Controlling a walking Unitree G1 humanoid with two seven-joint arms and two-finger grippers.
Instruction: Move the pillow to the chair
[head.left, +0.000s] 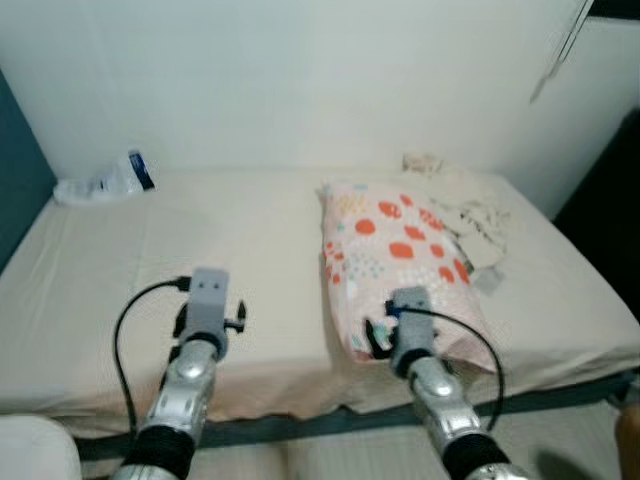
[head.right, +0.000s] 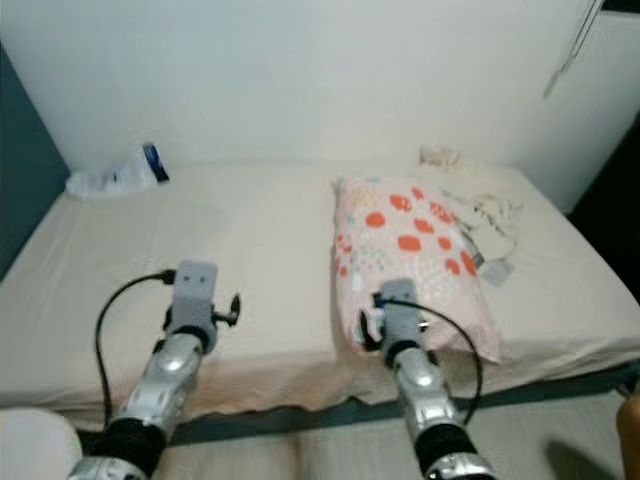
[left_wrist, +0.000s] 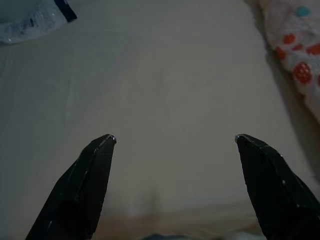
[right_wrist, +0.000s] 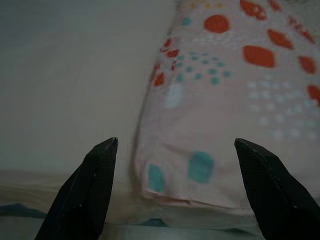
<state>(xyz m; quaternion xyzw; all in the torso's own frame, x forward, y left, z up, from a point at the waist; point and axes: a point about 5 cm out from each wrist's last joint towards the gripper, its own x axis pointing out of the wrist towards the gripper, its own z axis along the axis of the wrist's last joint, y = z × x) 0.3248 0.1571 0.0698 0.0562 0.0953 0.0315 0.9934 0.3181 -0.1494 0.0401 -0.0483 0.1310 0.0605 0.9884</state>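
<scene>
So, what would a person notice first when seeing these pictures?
First the spotted pillow, lying on the right part of the beige bed. Then the two silver arms: the right pincer is open just before the pillow's near end, and the left pincer is open over bare sheet.

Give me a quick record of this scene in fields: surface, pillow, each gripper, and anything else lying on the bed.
surface: bed with a beige sheet, against a white wall
pillow: pillow, pink with red and teal spots, lying on the bed's right half
right gripper: right gripper, open, at the pillow's near end
left gripper: left gripper, open, over bare sheet
other: plastic bag at far left corner; crumpled cloth beside the pillow
</scene>
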